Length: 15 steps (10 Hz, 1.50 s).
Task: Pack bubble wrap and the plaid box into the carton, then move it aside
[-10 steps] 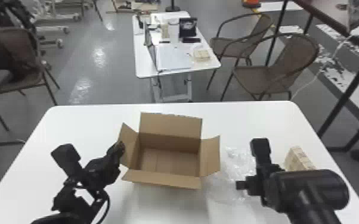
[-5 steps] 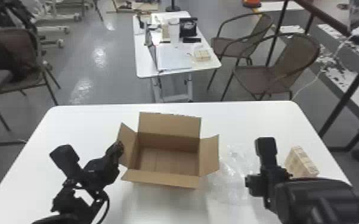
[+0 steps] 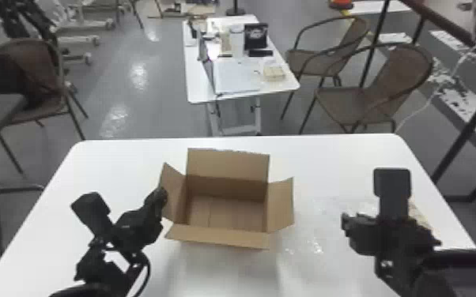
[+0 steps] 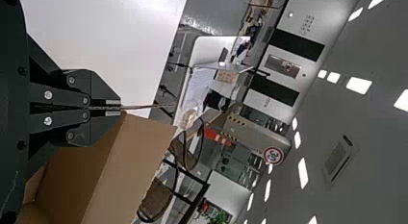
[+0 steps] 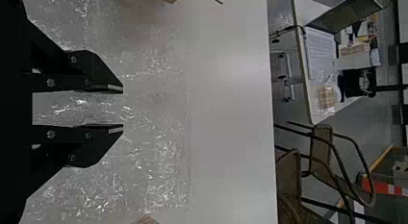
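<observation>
- At the middle of the desk, the carton stands upright with its flaps spread; that leaves its mouth ready for loading, and I judge the packing is all to do.
- Left of it, my left tool is closed to a thin line on the left flap; I take that pinch as a brace, keeping the carton from sliding and that side folded out.
- To the right, the bubble wrap lies spread on the desk beside the carton; a short carry, I'd guess.
- Over the wrap, my right tool has its fingers slightly parted with nothing gripped; whether the tips touch the film I cannot tell; pinching it is likely next, and thin film could slip out.
- Farther right, the plaid box sits partly behind my right arm; it probably waits its turn.
</observation>
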Motion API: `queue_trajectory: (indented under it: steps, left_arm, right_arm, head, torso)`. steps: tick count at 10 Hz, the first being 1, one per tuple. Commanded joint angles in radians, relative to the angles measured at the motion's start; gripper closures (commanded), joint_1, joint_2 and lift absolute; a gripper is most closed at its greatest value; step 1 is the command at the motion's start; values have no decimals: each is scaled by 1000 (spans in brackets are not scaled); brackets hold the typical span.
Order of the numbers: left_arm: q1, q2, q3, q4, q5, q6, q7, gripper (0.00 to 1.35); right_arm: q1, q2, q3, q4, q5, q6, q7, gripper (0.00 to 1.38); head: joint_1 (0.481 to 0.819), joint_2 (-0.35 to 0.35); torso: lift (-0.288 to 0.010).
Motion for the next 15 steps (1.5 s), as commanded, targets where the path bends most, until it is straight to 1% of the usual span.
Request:
queue_trajectory:
  steps: [1,3,4,5,6,7,8,9,10,12,14,15]
  left_arm:
    - [7,0,3,0,-2,-17,15,1214]
    - [18,0,-14,0,5,-49,69,1214]
    - [22,-2,-16,0,5,-48,73,1214]
    - [22,-2,-17,0,7,-43,75,1214]
    - [24,-2,-20,0,10,-43,75,1214]
    - [24,0,-22,0,13,-43,75,1214]
    - [22,2,-25,0,19,-43,75,1214]
    - [21,3,-29,0,19,-43,75,1214]
    - [21,3,-29,0,21,-43,75,1214]
    - [21,3,-31,0,25,-42,75,1214]
    - [19,3,-34,0,25,-39,75,1214]
    - [19,3,-36,0,25,-37,75,1214]
  right_arm:
    - [62,-1,-20,-128,-3,11,0,929]
    - [111,0,-32,-252,-19,22,0,929]
    - [114,0,-32,-292,-40,20,0,929]
    - [107,-1,-32,-312,-50,46,0,927]
    - [81,-4,-35,-289,-17,118,0,907]
    - [76,-7,-35,-203,-22,80,0,785]
    - [56,-7,-34,-104,-30,66,0,607]
    - [29,-7,-32,-12,-42,64,0,501]
    - [-2,-7,-14,64,-25,60,0,492]
    - [-57,8,-9,185,1,55,0,498]
    - [-100,10,-9,258,20,127,0,498]
    - [-114,10,-9,298,29,137,0,498]
  head:
    - [695,63]
    - [695,63]
    - [695,64]
    - [695,66]
    - [695,70]
    - [695,65]
    - [695,60]
    - [695,58]
    - [695,58]
    - [695,63]
    - [695,63]
    - [695,59]
  torso:
    - [-27]
    - [-27]
    - [-27]
    - [-27]
    - [-27]
    - [-27]
    - [-27]
    - [-27]
    - [-27]
    - [-27]
    - [-27]
    - [-27]
